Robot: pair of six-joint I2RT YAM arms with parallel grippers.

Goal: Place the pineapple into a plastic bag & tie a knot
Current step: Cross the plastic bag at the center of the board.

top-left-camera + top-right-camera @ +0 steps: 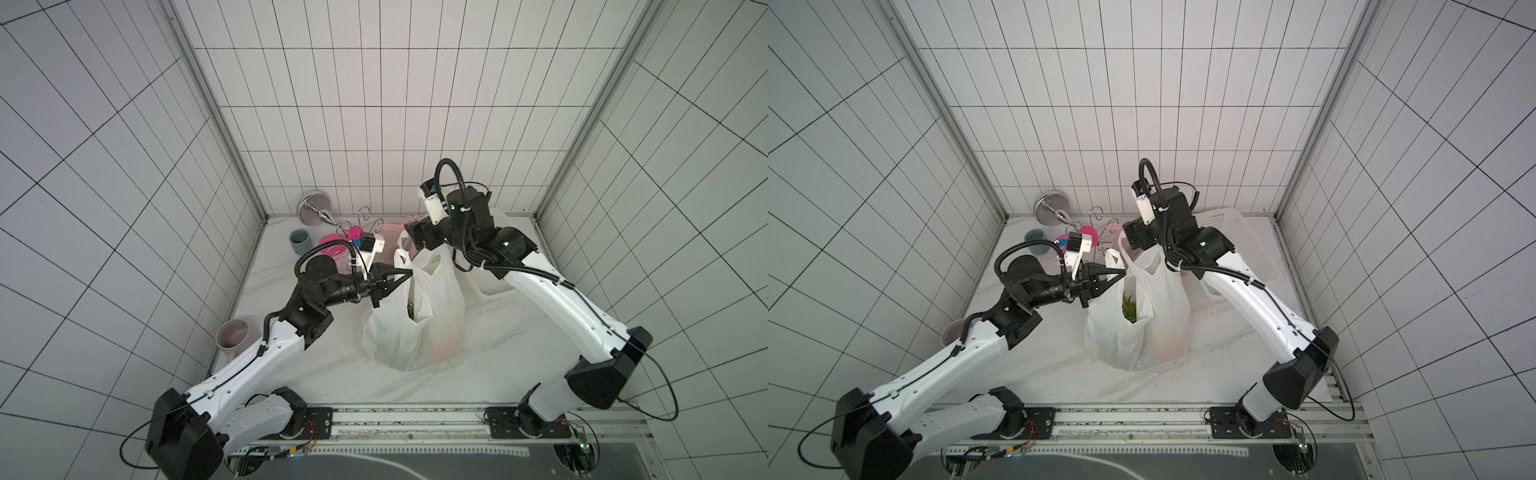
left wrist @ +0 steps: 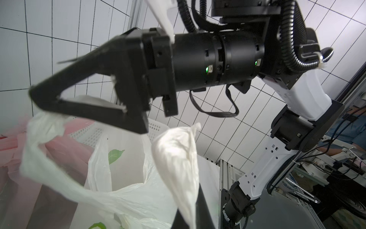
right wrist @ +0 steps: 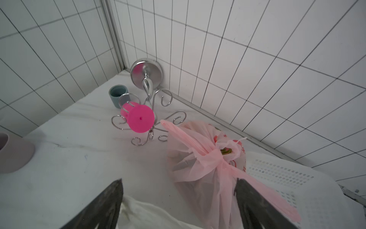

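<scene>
Putting the fruit in looks finished, while the knot looks barely begun. The left claw (image 1: 409,274) is pinched fully shut on a twisted handle (image 2: 176,156) of the white plastic bag (image 1: 395,332). It holds that strip up at the bag's rim, and in the left wrist view the strip runs down between the claw's dark fingers. Just below that claw's tip the bag stands upright on the table (image 1: 498,374) with its mouth gaping. The pineapple (image 1: 1128,309) sits inside: its green crown shows through the opening beneath the claw, and an orange bulk shows faintly through the plastic lower down. Across the mouth from the left claw, the right claw (image 3: 178,180) hangs over the opposite rim with its jaws spread wide and nothing between them. White plastic lies just under its fingers, and the other handle (image 2: 41,126) droops loose right at its tip; whether the two touch I cannot tell. Ahead of the right claw lies a pink bag (image 3: 208,158), already knotted, leaning against a white basket (image 3: 287,174); it seems no part of this job. So I judge the first half done and the second half open, since the two handles are apart and nothing is crossed or looped. What remains, as I read it, is for the right claw to take the loose handle, then for both to cross the strips, thread one through and pull tight.
</scene>
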